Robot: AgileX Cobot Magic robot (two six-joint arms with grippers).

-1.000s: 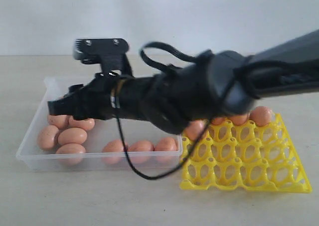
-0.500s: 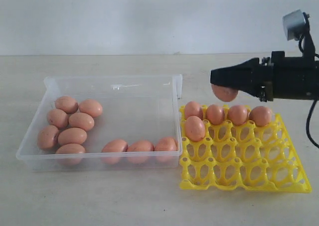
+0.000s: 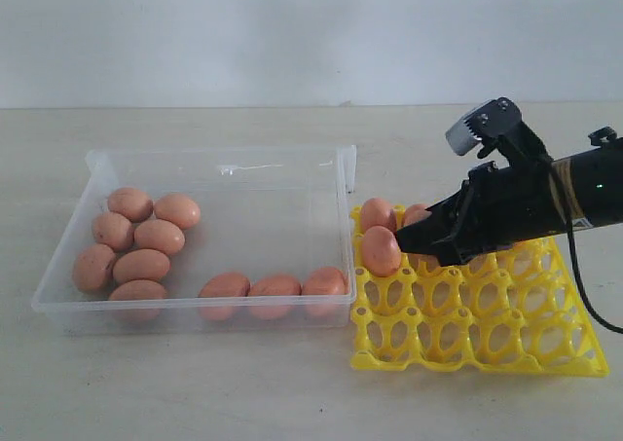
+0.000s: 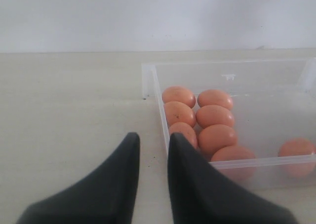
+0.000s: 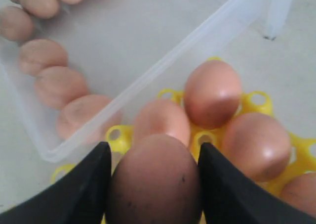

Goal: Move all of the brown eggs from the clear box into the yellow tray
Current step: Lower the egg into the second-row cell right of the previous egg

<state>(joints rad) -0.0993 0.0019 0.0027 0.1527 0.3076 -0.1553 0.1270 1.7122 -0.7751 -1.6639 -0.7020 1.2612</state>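
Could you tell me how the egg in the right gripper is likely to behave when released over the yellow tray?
The held egg looks smooth and rounded in the right gripper, so it could probably slip under a loose grip. Its shell likely cracks if squeezed hard or dropped. The yellow tray has open cups that should stop it rolling.

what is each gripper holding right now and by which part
The right gripper holds one brown egg, pinched across its two opposite sides. The left gripper is open and holds nothing.
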